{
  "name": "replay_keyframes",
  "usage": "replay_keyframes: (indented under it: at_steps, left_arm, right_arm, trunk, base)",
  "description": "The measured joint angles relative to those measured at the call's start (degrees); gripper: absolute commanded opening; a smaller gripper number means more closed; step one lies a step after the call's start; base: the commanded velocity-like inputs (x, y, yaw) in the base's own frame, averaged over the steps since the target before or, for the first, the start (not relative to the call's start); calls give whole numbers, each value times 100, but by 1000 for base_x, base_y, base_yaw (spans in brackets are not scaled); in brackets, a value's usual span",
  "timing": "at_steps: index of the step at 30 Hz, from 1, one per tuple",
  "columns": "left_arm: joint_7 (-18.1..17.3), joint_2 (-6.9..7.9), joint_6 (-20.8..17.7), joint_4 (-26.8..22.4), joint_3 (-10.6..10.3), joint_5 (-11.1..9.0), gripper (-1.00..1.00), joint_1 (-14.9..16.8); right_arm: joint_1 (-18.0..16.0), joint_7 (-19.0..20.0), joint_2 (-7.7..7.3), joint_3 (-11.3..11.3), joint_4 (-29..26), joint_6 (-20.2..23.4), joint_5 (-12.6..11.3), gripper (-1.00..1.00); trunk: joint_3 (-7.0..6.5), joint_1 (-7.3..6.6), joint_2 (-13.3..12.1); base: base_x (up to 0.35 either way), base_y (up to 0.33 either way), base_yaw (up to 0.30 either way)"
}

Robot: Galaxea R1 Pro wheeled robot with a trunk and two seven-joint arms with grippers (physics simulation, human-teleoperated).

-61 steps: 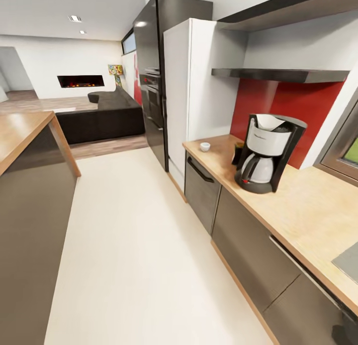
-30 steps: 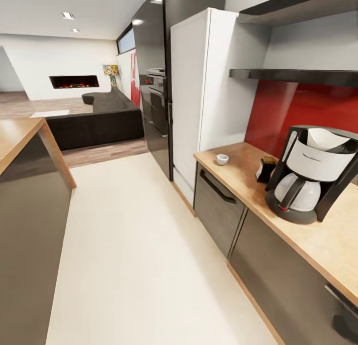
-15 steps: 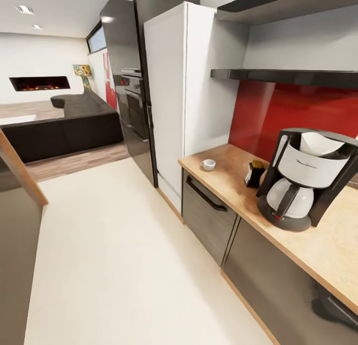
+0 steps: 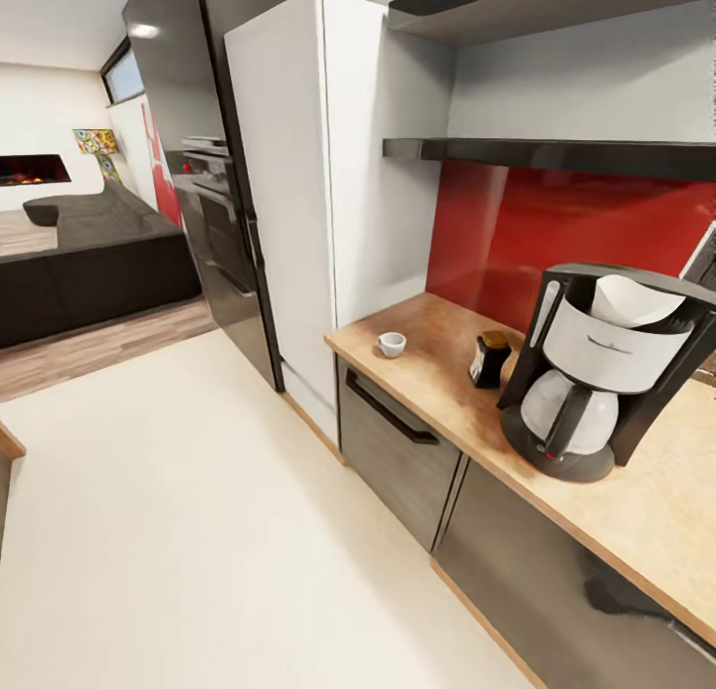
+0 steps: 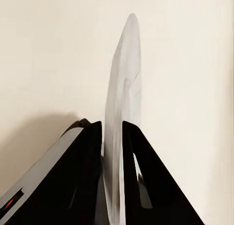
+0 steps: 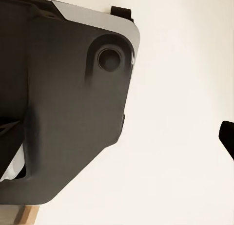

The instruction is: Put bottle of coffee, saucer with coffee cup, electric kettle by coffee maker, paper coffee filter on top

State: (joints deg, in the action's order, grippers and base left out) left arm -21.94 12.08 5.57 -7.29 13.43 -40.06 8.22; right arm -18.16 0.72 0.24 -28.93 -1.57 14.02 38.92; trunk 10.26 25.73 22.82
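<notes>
The black coffee maker (image 4: 597,371) with its steel carafe stands on the tan kitchen countertop (image 4: 438,366), a white paper coffee filter (image 4: 628,301) resting in its top. The small dark bottle of coffee (image 4: 489,359) stands just beside it, toward the fridge. Further along, near the counter's end, sits the white coffee cup (image 4: 392,344). The dark kitchen shelf (image 4: 557,155) runs above the red backsplash. In the left wrist view my left gripper (image 5: 113,126) is shut on the thin white saucer (image 5: 122,84), seen edge-on over pale floor. The electric kettle is out of view.
A white fridge (image 4: 298,192) and a black oven tower (image 4: 199,172) stand past the counter's end. Pale floor (image 4: 199,530) stretches in front of the grey cabinet fronts (image 4: 398,450). A dark sofa (image 4: 89,261) lies far off. The right wrist view has a dark robot body part (image 6: 58,98) above floor.
The whole head view has swung and moved closer to the counter: fridge, cup and sofa sit further left in the picture. Things on the counter have not moved.
</notes>
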Motion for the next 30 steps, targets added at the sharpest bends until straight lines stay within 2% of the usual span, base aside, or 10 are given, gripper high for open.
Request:
replay_keyframes:
  at_steps: [9,13,14,16,24,30]
  left_arm:
    - [0,2,0,0,5,1,-100,0]
    - [0,4,1,0,10,1,-100,0]
    - [0,1,1,0,10,3,-100,0]
    - [0,-1,1,0,9,2,-100,0]
    - [0,0,-7,0,10,8,-100,0]
    - [0,-1,-7,1,7,-2,-100,0]
  right_arm:
    - [0,54,-9,-3,-1,1,0,100]
    - [-1,676,-76,2,5,-3,0,100]
    - [-1,875,-150,6,4,-2,3,100]
    - [-1,969,-201,6,4,-2,3,100]
    - [-1,987,-220,13,11,-2,2,100]
    - [-1,992,-219,6,11,-1,2,100]
  trunk:
    - [0,1,0]
    - [0,1,0]
    - [0,1,0]
    - [0,1,0]
    - [0,1,0]
    - [0,2,0]
  base:
    - [249,263,-265]
    - [235,278,-265]
    - [235,278,-265]
    - [235,278,-265]
    - [230,274,-265]
    - [130,122,-265]
